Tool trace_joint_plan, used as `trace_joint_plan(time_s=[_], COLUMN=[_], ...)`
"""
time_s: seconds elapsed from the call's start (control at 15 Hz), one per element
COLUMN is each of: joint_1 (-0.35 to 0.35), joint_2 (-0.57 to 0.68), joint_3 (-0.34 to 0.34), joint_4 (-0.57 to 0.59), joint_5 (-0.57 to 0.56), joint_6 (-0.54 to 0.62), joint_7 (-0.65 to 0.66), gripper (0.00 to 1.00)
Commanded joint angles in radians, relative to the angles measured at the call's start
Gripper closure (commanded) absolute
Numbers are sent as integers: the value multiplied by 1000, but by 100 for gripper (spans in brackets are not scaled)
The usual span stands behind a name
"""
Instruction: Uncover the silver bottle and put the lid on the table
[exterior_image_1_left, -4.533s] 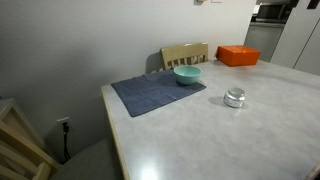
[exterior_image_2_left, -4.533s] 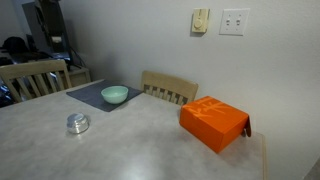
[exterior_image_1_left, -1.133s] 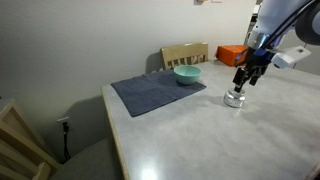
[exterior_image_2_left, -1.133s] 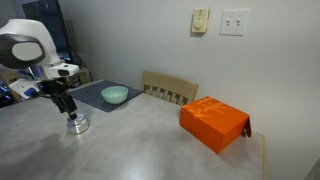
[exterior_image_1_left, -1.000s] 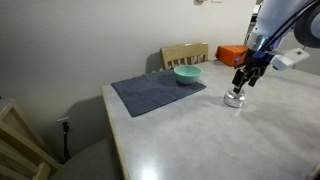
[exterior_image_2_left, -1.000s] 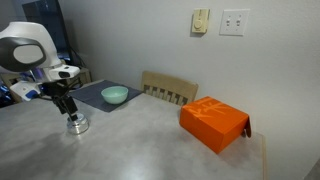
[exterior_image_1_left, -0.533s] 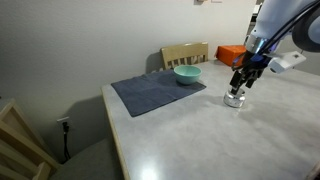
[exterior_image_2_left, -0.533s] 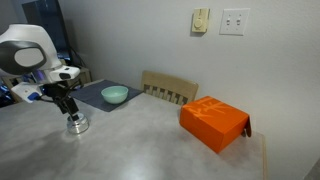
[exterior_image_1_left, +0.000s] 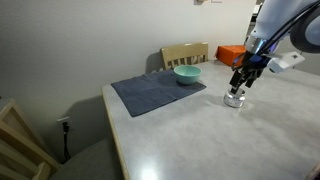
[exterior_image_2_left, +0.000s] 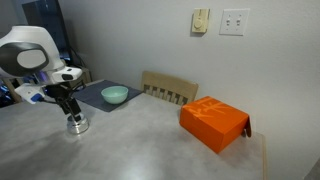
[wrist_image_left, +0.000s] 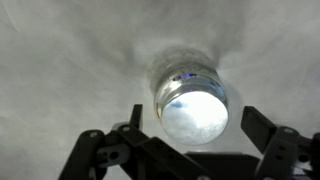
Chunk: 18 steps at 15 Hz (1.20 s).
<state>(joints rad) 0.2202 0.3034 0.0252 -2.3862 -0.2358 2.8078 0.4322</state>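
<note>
Exterior view: teal bowl on mat, near silver bottle.

No lettering can be read on the silver bottle, the orange box or elsewhere.

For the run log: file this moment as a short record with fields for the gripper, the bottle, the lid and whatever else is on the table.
gripper: open, just above the silver bottle, fingers spread wider than it in the wrist view
silver bottle: upright on the bare table, off the mat
lid: on the bottle, not yet removed
teal bowl: on the dark mat
orange box: on the table, well apart from the bottle
task stage: before the grasp, nothing held
</note>
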Motion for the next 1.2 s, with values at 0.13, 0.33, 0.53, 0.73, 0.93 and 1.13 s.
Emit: trace_joint_plan(time_s=[0.13,0.33,0.53,0.73,0.93,1.13], joint_1=[14,15,21,25,29,31], joint_2=[46,67,87,99,102,100], joint_3=[-26,-27,-30,-33,-33,-34], joint_4=[33,52,70,83,90,92], joint_5=[15,20,21,24,26,26], joint_6=[16,12,7,6,6,7], joint_7=[-34,-39,-38,-41,-42,-43], gripper=[0,0,0,0,26,48])
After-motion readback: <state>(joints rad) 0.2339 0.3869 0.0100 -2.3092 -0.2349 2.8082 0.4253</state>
